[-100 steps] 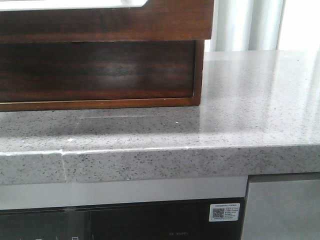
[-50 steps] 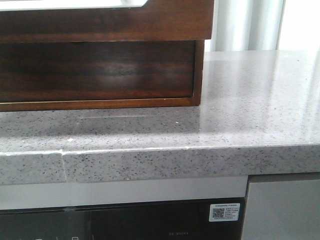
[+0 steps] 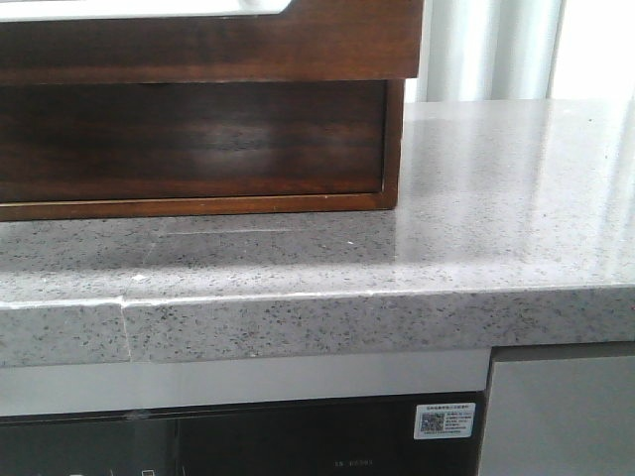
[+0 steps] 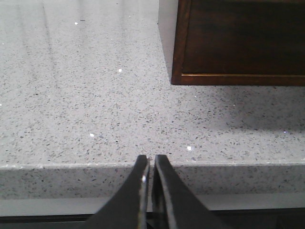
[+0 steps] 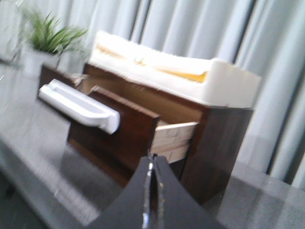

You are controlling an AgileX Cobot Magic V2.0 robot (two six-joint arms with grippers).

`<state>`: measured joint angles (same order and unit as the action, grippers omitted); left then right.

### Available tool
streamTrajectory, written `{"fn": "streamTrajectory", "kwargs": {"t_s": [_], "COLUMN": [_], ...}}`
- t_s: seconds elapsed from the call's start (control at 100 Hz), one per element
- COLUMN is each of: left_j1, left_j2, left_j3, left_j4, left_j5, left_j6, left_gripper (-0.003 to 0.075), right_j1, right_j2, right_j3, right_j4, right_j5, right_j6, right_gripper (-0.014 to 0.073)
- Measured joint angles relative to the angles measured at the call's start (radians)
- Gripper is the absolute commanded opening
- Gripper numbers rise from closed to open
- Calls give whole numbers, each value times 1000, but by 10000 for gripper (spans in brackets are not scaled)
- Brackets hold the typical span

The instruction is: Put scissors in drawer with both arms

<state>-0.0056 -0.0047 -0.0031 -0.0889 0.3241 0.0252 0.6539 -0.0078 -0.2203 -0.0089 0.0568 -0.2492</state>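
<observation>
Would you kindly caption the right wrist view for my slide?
Shut right end effector faces the open drawer of a dark wooden cabinet; no scissors visible.

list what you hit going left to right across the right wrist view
potted plant → white drawer handle → pulled-out drawer → white foam block on the cabinet → curtain

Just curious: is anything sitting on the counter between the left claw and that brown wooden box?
No. In the left wrist view, only bare speckled grey countertop lies between the left gripper and the wooden cabinet.
</observation>
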Motion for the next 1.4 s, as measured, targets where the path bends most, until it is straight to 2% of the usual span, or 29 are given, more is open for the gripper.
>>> {"fn": "streamTrajectory", "kwargs": {"t_s": [0.13,0.27,0.48,0.61,0.75,0.89,1.07,1.23,1.4], "left_j1": [0,0,0,0,0,0,0,0,0], "left_j2": [0,0,0,0,0,0,0,0,0], "left_j3": [0,0,0,0,0,0,0,0,0], "left_j4": [0,0,0,0,0,0,0,0,0], "left_j5": [0,0,0,0,0,0,0,0,0], "left_j6": [0,0,0,0,0,0,0,0,0], "left_gripper": [-20,-19,-20,-20,-19,-20,-19,-19,-20], "right_j1": [-94,-245,-494,-638,-758,-780,-780,-780,-780], "right_j2": [0,0,0,0,0,0,0,0,0], "right_j3": [102,174,233,233,233,233,233,233,233], "right_j4": [-141,-186,-193,-193,-193,-184,-61,-40,-41], "right_j5": [-193,-270,-277,-281,-176,-27,137,267,274], "right_j6": [181,330,503,526,531,517,345,295,287], "right_gripper": [-55,-55,-55,-55,-55,-55,-55,-55,-55]}}
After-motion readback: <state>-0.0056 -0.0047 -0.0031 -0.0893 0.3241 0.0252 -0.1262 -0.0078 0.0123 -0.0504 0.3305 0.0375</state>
